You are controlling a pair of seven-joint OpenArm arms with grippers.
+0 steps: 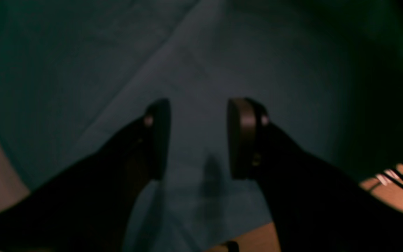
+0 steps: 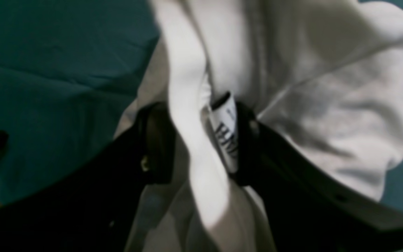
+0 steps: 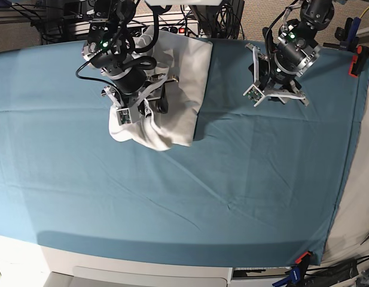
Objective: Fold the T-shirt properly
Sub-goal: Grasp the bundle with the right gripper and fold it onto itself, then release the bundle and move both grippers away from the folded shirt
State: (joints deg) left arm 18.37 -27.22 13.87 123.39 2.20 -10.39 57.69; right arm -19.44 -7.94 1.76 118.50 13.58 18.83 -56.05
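T-shirt (image 3: 175, 89): bunched in a thick, uneven pile on the far side of the worktop (image 3: 232, 197), a little left of the middle, part of it running up to the far edge.
Fabric: thin, soft, light by the look of it; likely to sag and drape when lifted, unlikely to slip on the teal cloth (image 3: 64, 179) under it.
Folds: several rounded layers stacked over each other in the right wrist view; hems and sleeves not told apart there.
Right hand (image 2: 196, 140): raised well above the table, jaws opening around a ridge of white fabric with a printed label (image 2: 227, 134) beside it.
Label: probably the neck tag, though too blurred to read.
Left hand (image 1: 198, 138): spread apart, holding nothing, hovering over bare teal cloth near the far right corner, well apart from the shirt.
Where to hold: judged best at hemmed edges or shoulder seams, one layer at a time, two hands spread wide to keep the cloth flat.
Risk: pinching several layers at once would drag the whole pile instead of opening it.
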